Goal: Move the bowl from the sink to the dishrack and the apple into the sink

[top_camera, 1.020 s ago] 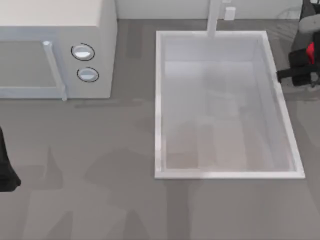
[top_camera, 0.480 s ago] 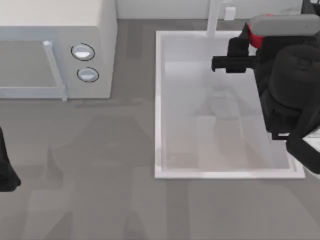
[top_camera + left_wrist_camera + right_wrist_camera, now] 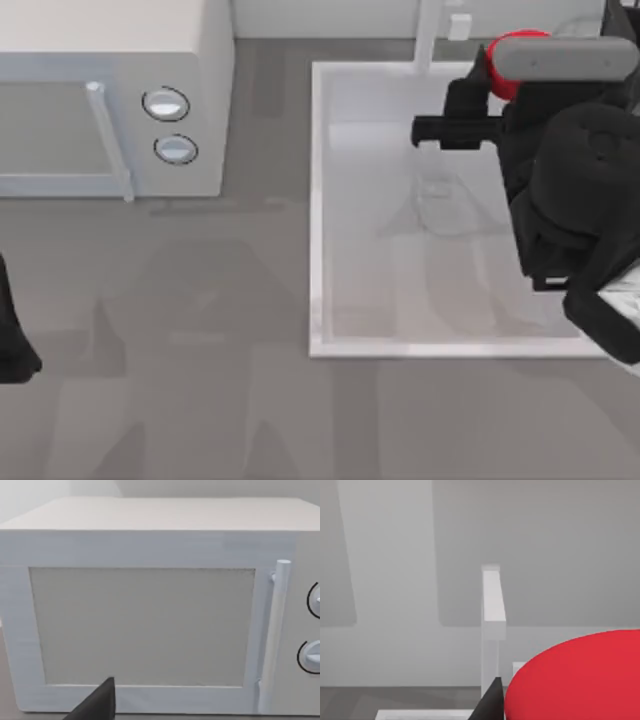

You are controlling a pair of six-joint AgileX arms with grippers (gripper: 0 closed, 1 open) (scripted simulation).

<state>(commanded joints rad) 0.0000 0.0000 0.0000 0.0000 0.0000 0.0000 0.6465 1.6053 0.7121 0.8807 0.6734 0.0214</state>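
Note:
The apple (image 3: 497, 68), small and bright red, hangs over the far end of the white sink (image 3: 318, 200), close to the faucet post (image 3: 428, 35). My right gripper (image 3: 480, 95) is shut on it, and the arm's grey and black links cover the sink's right side. In the right wrist view the apple (image 3: 580, 680) bulks large beside one black fingertip (image 3: 490, 702), with the faucet post (image 3: 491, 610) just behind. The bowl is out of view. Faint wires of the dishrack (image 3: 572, 25) show at the top right corner. My left arm (image 3: 12, 340) is parked at the table's left edge.
A white microwave (image 3: 110, 100) with two round knobs stands at the back left, and its door (image 3: 150, 605) faces the left wrist camera. Bare grey table lies between the microwave and the sink and along the front.
My right arm swung in from the table's right edge and carried the apple left over the sink's far end. Over the last half second it only edged a little further. The left arm stayed still.

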